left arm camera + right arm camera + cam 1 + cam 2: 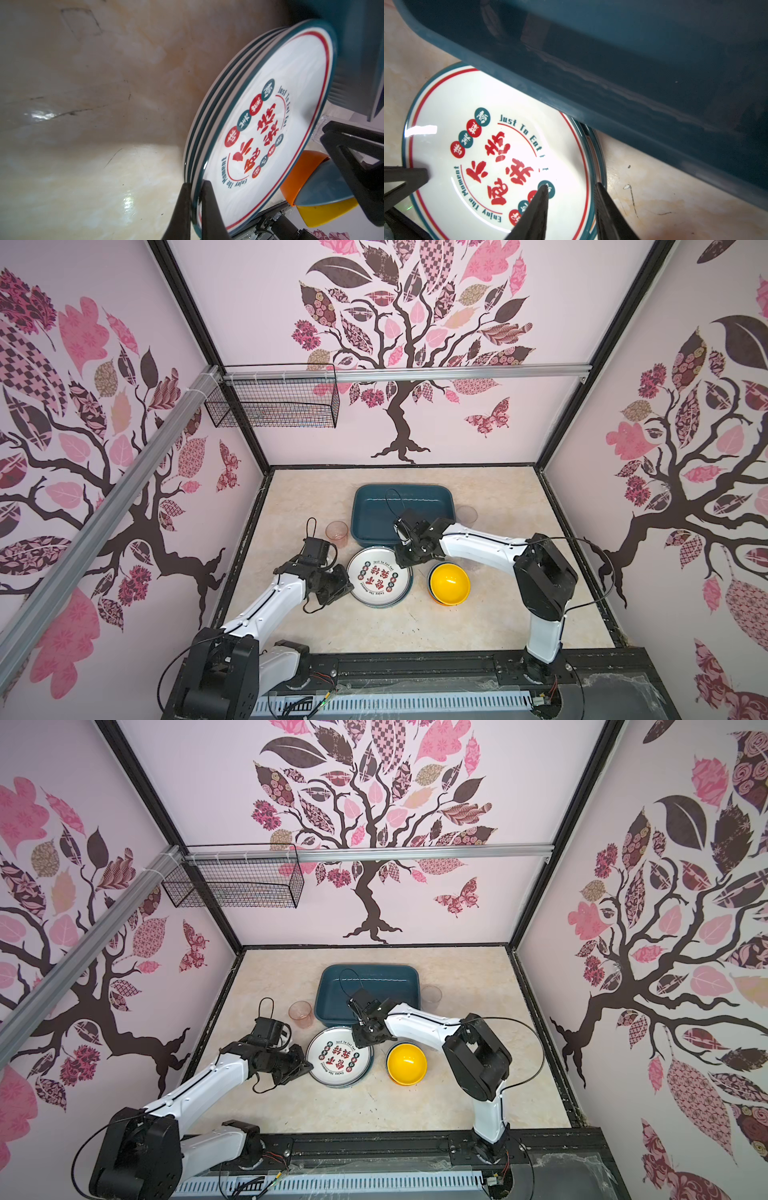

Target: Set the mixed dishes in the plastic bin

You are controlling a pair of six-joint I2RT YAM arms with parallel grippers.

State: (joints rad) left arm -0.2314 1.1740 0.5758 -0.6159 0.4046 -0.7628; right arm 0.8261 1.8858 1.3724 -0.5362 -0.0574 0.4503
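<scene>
- The left gripper (pixel 195 187) is clenched on the near-left rim of the top plate (pixel 379 576), one finger above the rim and one beneath it.
- That plate, white with red characters and a teal edge, lies on a stack of plates (pixel 199 124) on the marble-patterned tabletop (pixel 374 630), outside the bin.
- Just right of the stack sits a yellow bowl (pixel 450 581), nested in a blue bowl (pixel 324 187) and an orange bowl (pixel 299 176).
- The right gripper (pixel 571 189) is at the stack's far-right edge with its jaws apart: one finger over the plate's printed face, the other outside the rim, gripping nothing that shows.
- A pinkish cup (pixel 337 533) stands upright behind the left gripper, near the bin's left corner.
- The dark teal plastic bin (pixel 358 510) sits just behind the plates; whether they touch I cannot tell.
- A clear cup (pixel 466 515) stands upright beside the bin's right wall.
- A black wire mesh basket (pixel 274 402) hangs on the back wall's rail.
</scene>
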